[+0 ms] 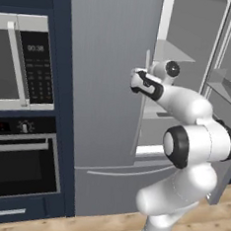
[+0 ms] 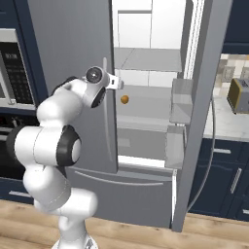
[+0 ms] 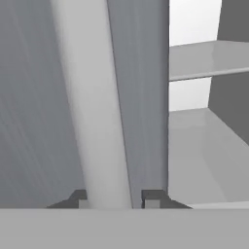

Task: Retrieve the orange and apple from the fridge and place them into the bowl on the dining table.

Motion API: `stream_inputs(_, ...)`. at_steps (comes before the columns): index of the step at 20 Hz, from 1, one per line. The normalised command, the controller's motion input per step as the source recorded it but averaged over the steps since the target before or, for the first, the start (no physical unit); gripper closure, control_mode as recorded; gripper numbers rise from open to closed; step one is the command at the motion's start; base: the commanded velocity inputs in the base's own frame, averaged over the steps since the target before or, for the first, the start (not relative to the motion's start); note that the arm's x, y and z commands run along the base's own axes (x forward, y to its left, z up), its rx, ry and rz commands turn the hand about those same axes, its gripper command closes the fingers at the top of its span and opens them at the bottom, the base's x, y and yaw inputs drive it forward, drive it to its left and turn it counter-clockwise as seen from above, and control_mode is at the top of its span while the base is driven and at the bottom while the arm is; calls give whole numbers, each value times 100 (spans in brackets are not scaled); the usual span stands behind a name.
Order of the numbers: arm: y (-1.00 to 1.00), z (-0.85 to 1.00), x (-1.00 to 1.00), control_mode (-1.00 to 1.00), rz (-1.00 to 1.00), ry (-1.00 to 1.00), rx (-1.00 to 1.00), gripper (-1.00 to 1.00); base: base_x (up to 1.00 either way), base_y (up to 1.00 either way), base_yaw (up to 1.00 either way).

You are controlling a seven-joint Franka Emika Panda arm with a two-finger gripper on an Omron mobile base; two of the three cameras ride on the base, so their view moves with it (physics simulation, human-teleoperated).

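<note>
Navy kitchen, microwave [image 1: 23, 62] display "00:38", end effector [image 3: 115, 202] clamped on left fridge [image 1: 110, 87] door's handle [image 3: 95, 107].

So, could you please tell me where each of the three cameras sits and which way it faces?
Left base view: behind the arm's left, facing the fridge and oven; arm rises lower right, gripper at the left door handle.
Right base view: behind its right, facing the open fridge interior, orange on a shelf; arm lower left.
Hand view: on the hand, looking along the handle between the fingertips.
Both base views share fridge, handle and arm.
</note>
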Motion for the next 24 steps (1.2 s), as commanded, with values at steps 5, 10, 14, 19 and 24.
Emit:
stream_inputs(5,18,36,-68,-100,0,21,0,100,0,0,0)
stream_inputs(10,61,7,-98,-100,0,-9,0,100,0,0,0)
stream_inputs(14,59,0,-100,-100,0,-46,1,100,0,0,0)
stream_inputs(19,70,16,-80,-100,-3,-21,5,100,0,0,0)
stream_inputs(24,80,82,-58,-100,4,10,0,100,0,0,0)
